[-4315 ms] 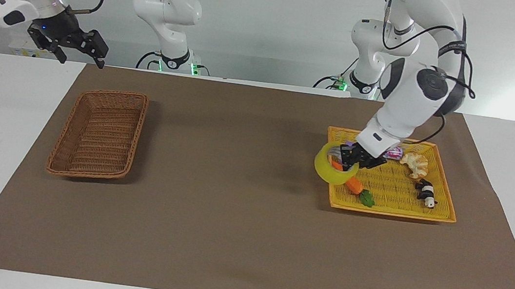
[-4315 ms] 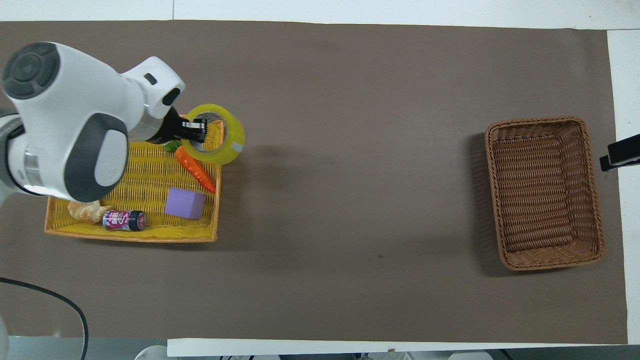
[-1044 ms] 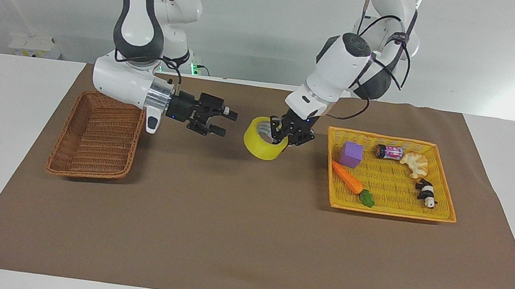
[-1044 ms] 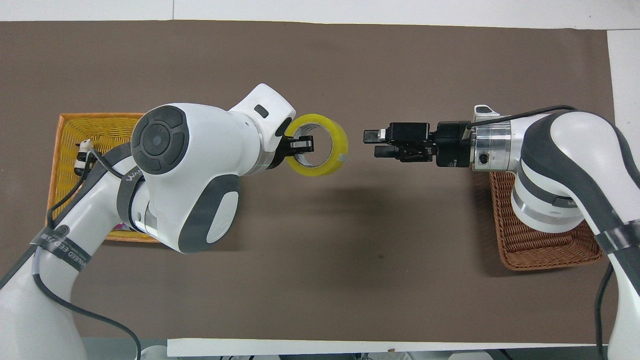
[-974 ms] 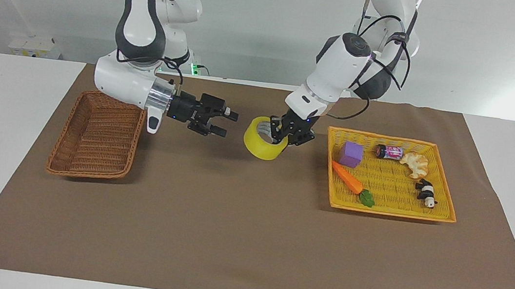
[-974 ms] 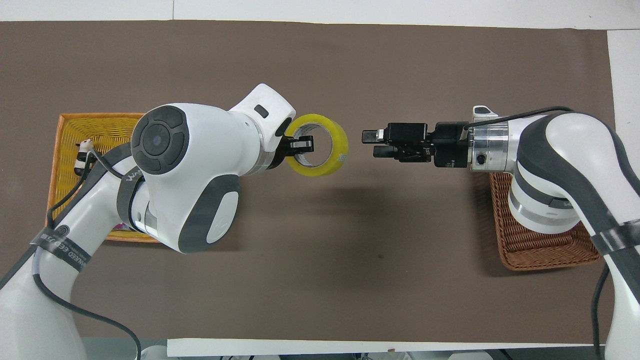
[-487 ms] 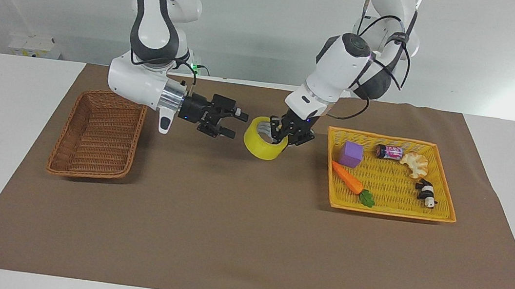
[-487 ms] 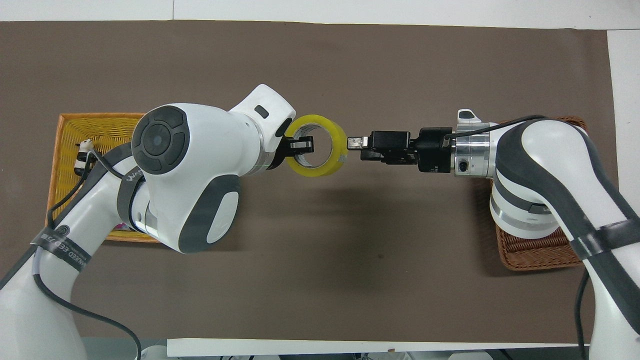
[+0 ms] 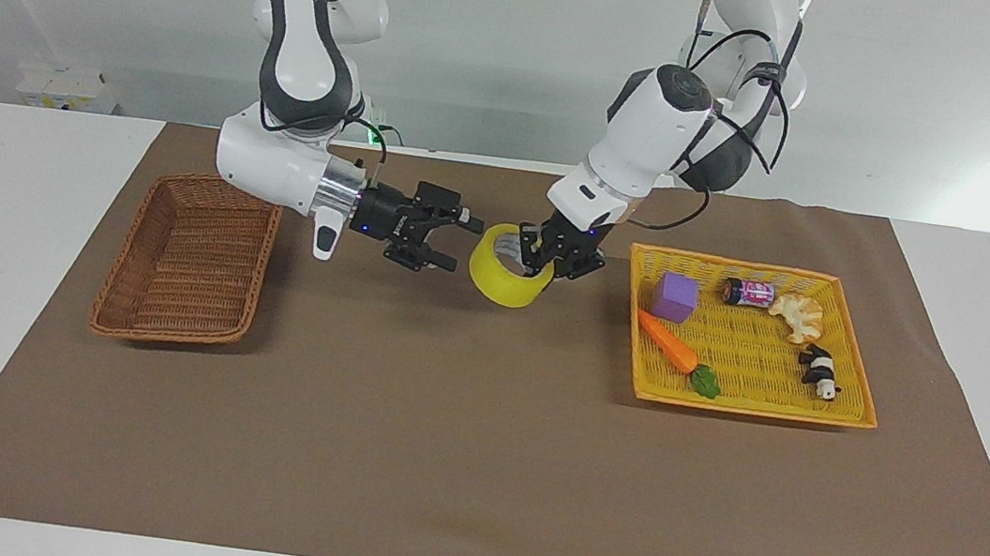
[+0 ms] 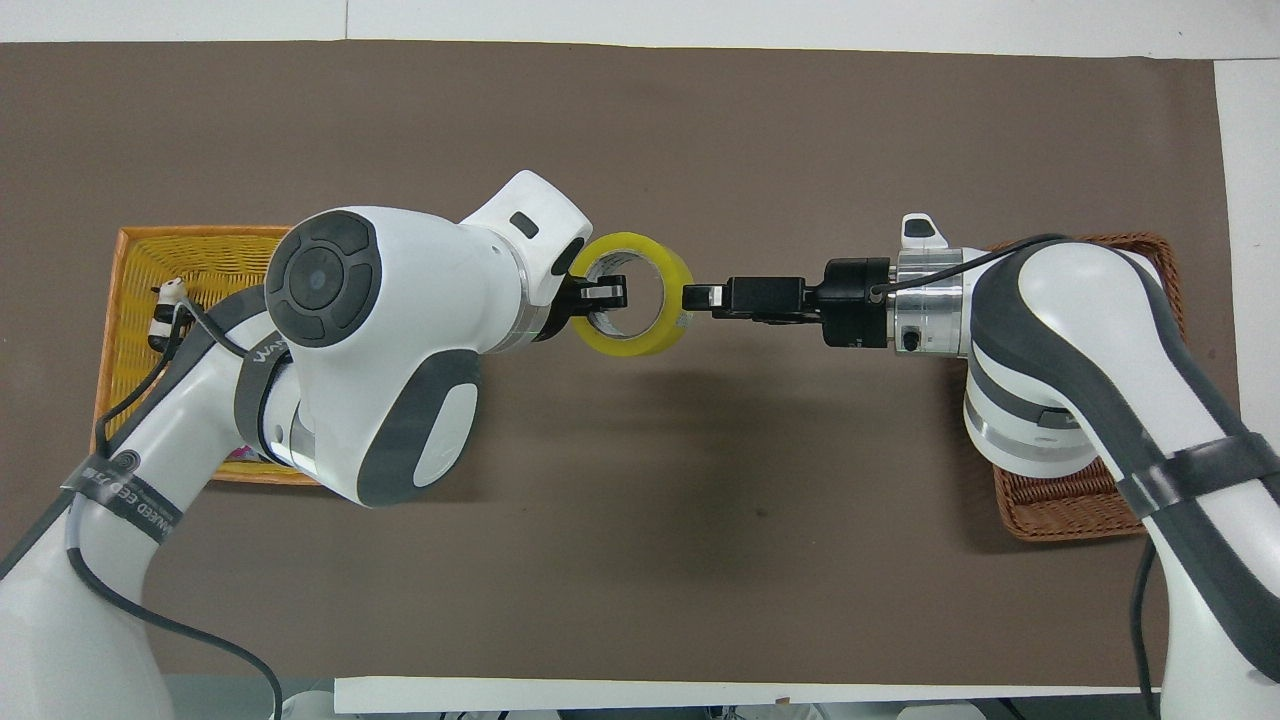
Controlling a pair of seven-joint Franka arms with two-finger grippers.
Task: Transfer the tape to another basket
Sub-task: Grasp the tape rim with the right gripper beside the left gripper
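Note:
The tape (image 9: 499,283), a yellow roll with a white core, hangs tilted in the air over the brown mat between the two baskets. My left gripper (image 9: 544,260) is shut on the roll's wall, one finger inside the core. My right gripper (image 9: 464,243) is open and level, its fingertips at the tape's edge on the side away from the left gripper. From overhead the tape (image 10: 640,345) sits between the left gripper (image 10: 600,295) and the right gripper (image 10: 700,297). The brown wicker basket (image 9: 167,334) lies empty at the right arm's end of the table.
The yellow-orange tray basket (image 9: 753,409) at the left arm's end holds a purple cube (image 9: 675,297), a carrot (image 9: 671,342), a small can (image 9: 746,293), a beige lump (image 9: 797,317) and a panda toy (image 9: 819,370). From overhead my right arm covers much of the brown basket (image 10: 1060,525).
My right gripper has moved from beside the brown basket toward the tape, and its open fingers now reach the roll's edge. The left gripper has carried the tape from over the yellow tray toward the middle of the table.

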